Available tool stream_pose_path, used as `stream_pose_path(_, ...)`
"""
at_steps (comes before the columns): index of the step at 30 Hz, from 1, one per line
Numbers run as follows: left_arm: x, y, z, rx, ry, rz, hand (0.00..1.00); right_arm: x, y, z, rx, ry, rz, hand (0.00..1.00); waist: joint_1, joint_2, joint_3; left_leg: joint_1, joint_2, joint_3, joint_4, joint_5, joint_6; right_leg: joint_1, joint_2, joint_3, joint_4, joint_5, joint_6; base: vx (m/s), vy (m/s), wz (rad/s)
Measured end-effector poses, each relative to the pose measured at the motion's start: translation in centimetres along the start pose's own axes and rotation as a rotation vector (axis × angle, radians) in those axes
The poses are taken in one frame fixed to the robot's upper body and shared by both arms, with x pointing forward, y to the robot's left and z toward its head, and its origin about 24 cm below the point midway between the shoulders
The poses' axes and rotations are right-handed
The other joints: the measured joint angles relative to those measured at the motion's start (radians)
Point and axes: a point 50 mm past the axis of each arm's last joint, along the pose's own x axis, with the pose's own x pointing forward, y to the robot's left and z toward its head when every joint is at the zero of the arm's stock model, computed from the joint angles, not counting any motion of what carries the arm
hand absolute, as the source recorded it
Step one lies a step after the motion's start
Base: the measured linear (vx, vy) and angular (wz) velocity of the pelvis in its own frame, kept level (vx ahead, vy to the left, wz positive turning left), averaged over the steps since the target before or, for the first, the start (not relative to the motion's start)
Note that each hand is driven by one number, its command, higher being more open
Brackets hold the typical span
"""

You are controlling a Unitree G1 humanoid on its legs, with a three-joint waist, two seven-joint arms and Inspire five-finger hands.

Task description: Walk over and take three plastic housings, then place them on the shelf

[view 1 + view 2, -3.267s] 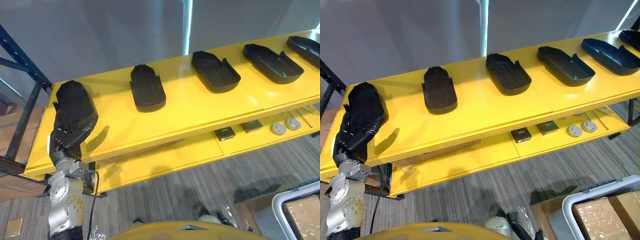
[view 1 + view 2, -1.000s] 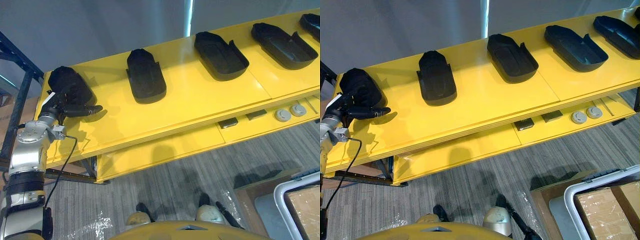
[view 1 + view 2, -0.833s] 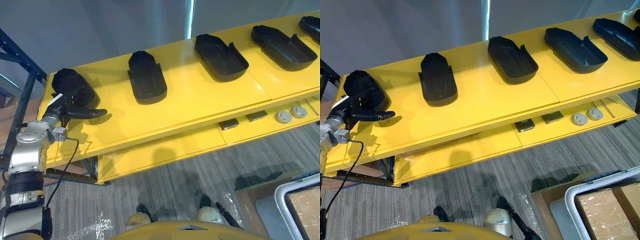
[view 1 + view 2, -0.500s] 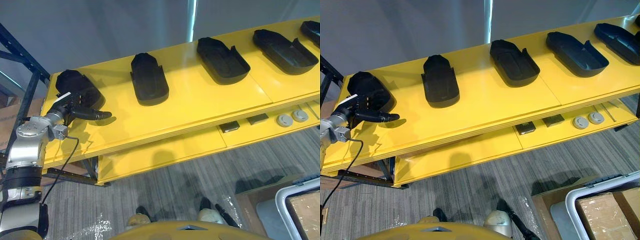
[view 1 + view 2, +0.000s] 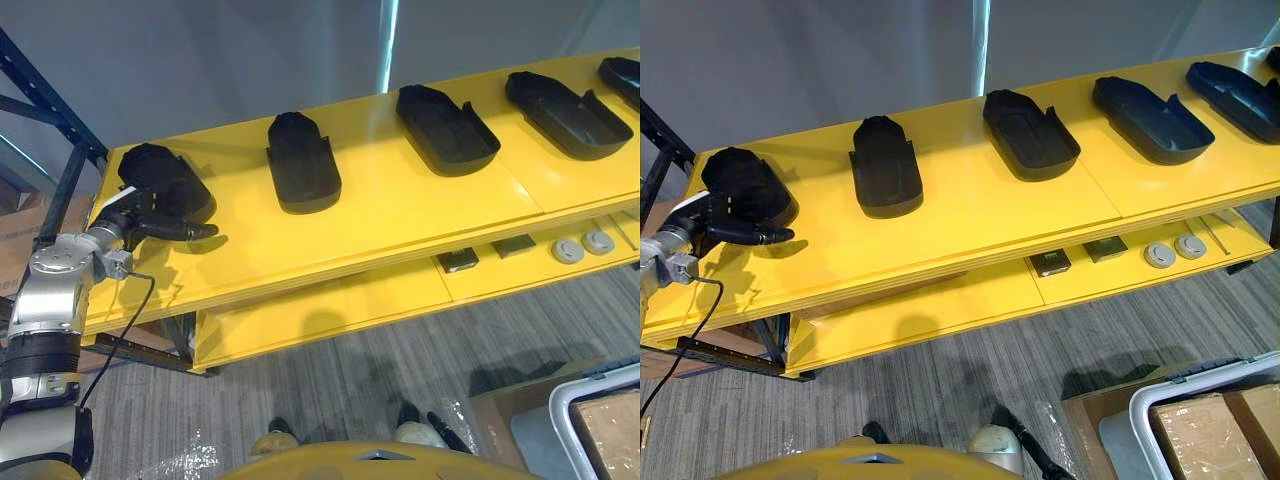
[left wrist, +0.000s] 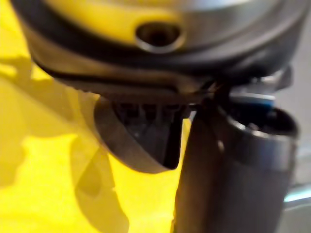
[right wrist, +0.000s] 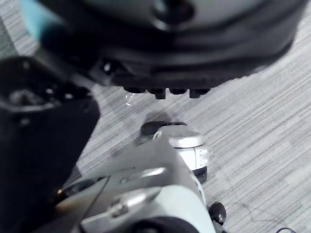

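At the left end of the glossy yellow shelf board [image 5: 400, 215] lay the leftmost black moulded plastic housing [image 5: 165, 178], matte, hollow side up. The left hand [image 5: 132, 216] sat against its near end, fingers open, not gripping the shell. Rightward along the board, well apart from one another, were the second black housing [image 5: 302, 172], hollow side up, then the third black housing [image 5: 446, 128] and fourth black housing [image 5: 567, 100], both hollow side up, tub-like with raised walls. A fifth black housing [image 5: 622, 75] was cut by the upper right edge.

A dark steel rack post [image 5: 62, 190] rose at far left. The lower yellow board [image 5: 330, 305] carried two flat dark square parts [image 5: 458, 261] and two round grey discs [image 5: 567, 250]. Striped grey carpet [image 5: 380, 370] lay below.

The right eye view took in more of a white-rimmed bin [image 5: 1135, 420] with a brown carton [image 5: 1215, 435], lower right. The left wrist view gave the shell's curved rim close against yellow. In the right wrist view the right hand [image 7: 194, 53] hung over carpet, fingers loose, holding nothing.
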Motion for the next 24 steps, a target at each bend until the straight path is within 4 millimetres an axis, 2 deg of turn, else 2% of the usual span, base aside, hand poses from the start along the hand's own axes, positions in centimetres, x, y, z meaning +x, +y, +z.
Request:
stream_pose_path(5,-0.1,1.3,2.7,-0.042,-0.164,0.178,1.00,0.0,0.2,-0.2,-0.018,0.011,-0.004,1.00,0.002,-0.014,-0.009,-0.001,-0.001,-0.009,0.000,0.001,0.001,0.002,-0.001,-0.002,0.000,0.000,0.000,0.00,0.000,0.01)
stream_pose_path(9,-0.7,1.0,5.0,-0.074,-0.323,0.268,1.00,0.0,0.3,-0.3,-0.006,0.013,-0.008,1.00,-0.001,-0.016,-0.009,-0.002,-0.001,-0.009,0.000,0.001,0.001,0.000,-0.001,-0.002,0.000,0.000,0.000,0.00,0.000,0.00)
stream_pose_path(11,-1.1,-0.1,6.5,-0.123,-0.441,0.296,1.00,0.0,0.3,-0.3,-0.007,0.008,-0.009,1.00,-0.004,-0.017,-0.008,-0.001,-0.001,-0.009,0.000,0.001,0.001,-0.001,-0.001,-0.002,0.000,0.000,0.000,0.00,0.000,0.00)
stream_pose_path(15,-1.1,-2.5,8.1,-0.275,-0.557,0.237,1.00,0.0,0.5,-0.3,-0.004,0.004,-0.019,1.00,-0.013,-0.024,-0.004,-0.001,-0.001,-0.003,-0.001,0.001,0.001,-0.010,-0.001,0.001,0.001,0.000,0.000,0.00,0.000,-0.02)
stream_pose_path(20,-0.3,-4.9,8.0,-0.360,-0.557,0.208,1.00,0.2,1.2,0.2,0.012,-0.014,-0.001,1.00,-0.045,-0.047,0.017,-0.009,0.000,0.022,0.001,0.000,0.000,-0.036,0.001,0.026,0.003,0.004,-0.002,0.00,0.000,-0.14)
stream_pose_path(23,0.3,-6.1,8.0,-0.397,-0.552,0.207,1.00,0.2,2.2,0.4,0.038,-0.033,0.026,1.00,-0.061,-0.072,0.041,-0.040,0.000,0.037,0.011,-0.001,0.001,-0.072,0.001,0.047,0.004,0.020,-0.006,-0.01,-0.003,-0.14)
stream_pose_path(24,0.8,-6.7,8.5,-0.436,-0.564,0.208,1.00,0.3,2.4,0.6,0.048,-0.044,0.033,1.00,-0.065,-0.081,0.074,-0.044,0.001,0.037,0.025,-0.005,0.005,-0.073,-0.001,0.050,0.005,0.022,-0.006,-0.02,-0.006,-0.05)
